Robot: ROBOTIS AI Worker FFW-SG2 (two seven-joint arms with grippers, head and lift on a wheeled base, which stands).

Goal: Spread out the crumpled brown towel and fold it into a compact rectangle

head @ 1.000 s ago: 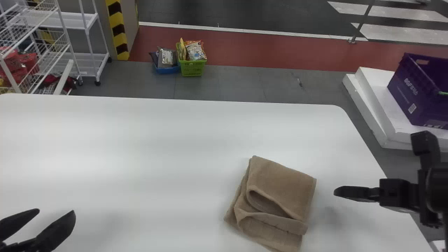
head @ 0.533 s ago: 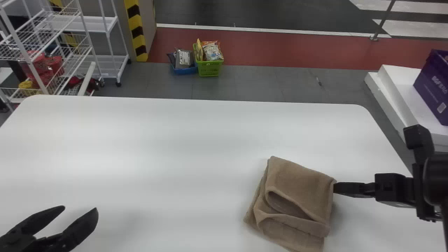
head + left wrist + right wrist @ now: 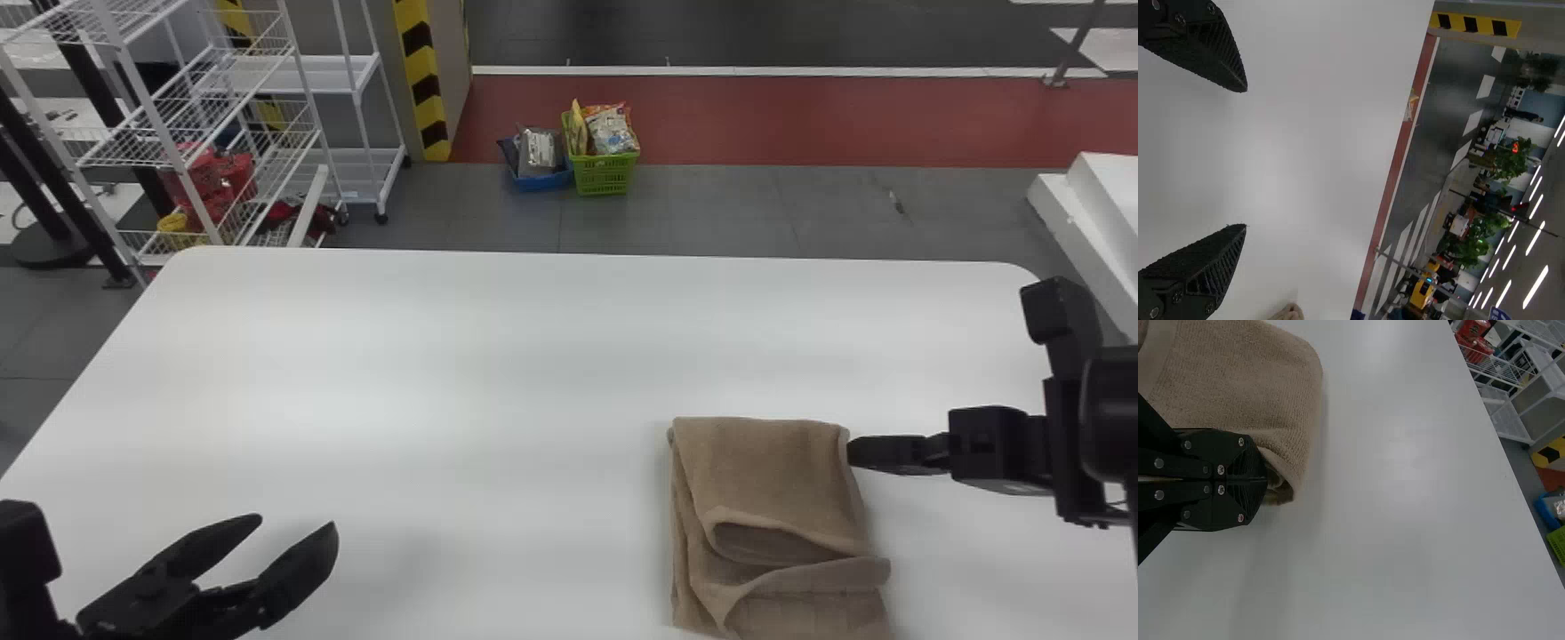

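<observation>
The brown towel (image 3: 773,480) lies on the right part of the white table in the head view, folded into a layered, roughly rectangular bundle with loose, curved folds toward the near side. At its upper right corner is my right gripper (image 3: 851,452), tips against the towel's side. In the right wrist view that gripper (image 3: 1265,480) has its fingers pressed together beside the rolled edge of the towel (image 3: 1238,387). My left gripper (image 3: 296,526) stands open over the table's left near part, away from the towel. The left wrist view shows the left gripper (image 3: 1245,159) with nothing between its fingers.
The white table (image 3: 400,356) extends left of and beyond the towel. Past its far edge are a wire shelf rack (image 3: 222,133), a green basket (image 3: 605,173) and a blue basket (image 3: 540,180) on the floor.
The head view has swung left. My right gripper has come against the towel and moved left over the table; the towel has shifted left and turned, its far edge now nearly level.
</observation>
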